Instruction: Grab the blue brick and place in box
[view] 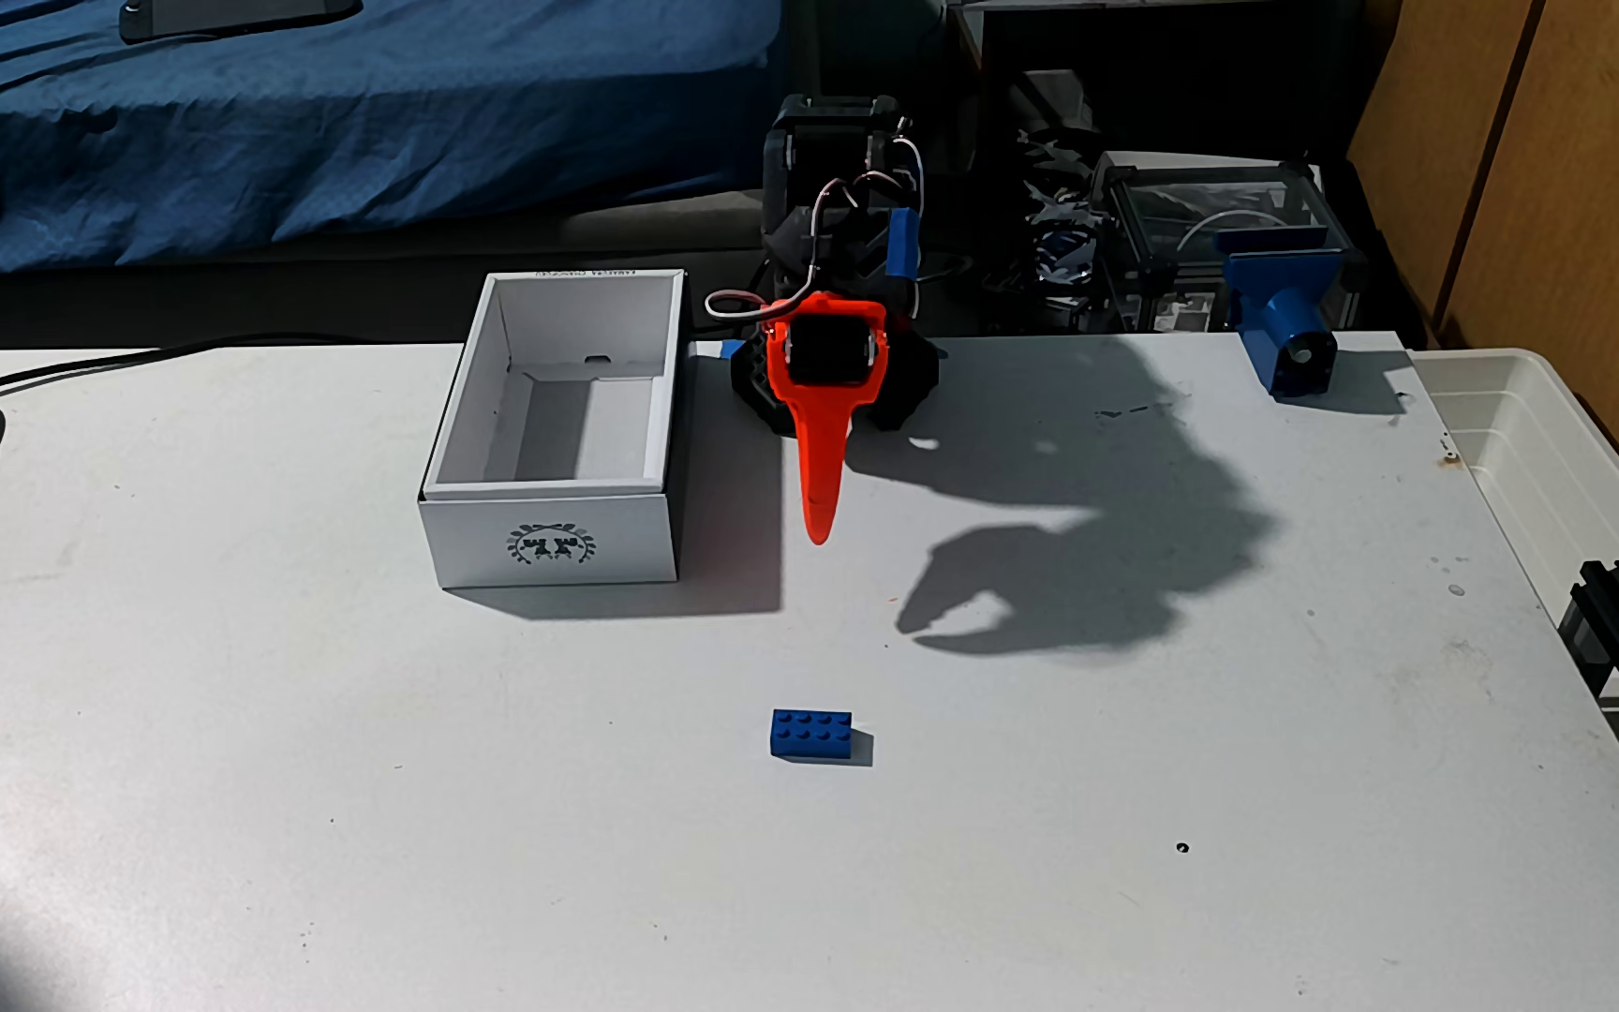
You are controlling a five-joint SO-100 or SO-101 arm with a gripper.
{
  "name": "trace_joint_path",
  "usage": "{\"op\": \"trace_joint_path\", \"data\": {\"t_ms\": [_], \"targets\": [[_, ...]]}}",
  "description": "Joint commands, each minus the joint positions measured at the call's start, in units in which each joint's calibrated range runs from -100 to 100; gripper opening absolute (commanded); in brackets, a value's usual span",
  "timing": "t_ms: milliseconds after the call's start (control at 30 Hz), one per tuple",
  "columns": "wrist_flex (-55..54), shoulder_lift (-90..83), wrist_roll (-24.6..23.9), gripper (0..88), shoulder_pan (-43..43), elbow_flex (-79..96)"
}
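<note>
Partly seen gripper point(819, 530), jaws unclear | blue brick point(811, 733) apart | box point(554, 545) open

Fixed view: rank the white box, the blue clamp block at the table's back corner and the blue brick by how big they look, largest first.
1. The box, clearly the largest.
2. The blue clamp block, though it stands farther from the camera, so its true size may be greater than it looks.
3. The blue brick, smallest despite lying nearest.

One blue brick point(811, 733), one box point(556, 540), one clamp block point(1285, 311)
</note>
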Motion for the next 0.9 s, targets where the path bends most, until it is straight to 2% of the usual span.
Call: {"op": "trace_joint_path", "data": {"t_ms": [0,300,533,867], "targets": [[-0.82,-0.59,0.18,1.0,-0.16,-0.24],[-4.0,-0.59,0.08,0.9,-6.17,0.02],[-2.54,-0.59,0.24,0.9,-5.73,-3.88],[5.22,-0.51,0.29,0.9,-3.05,-13.73]]}}
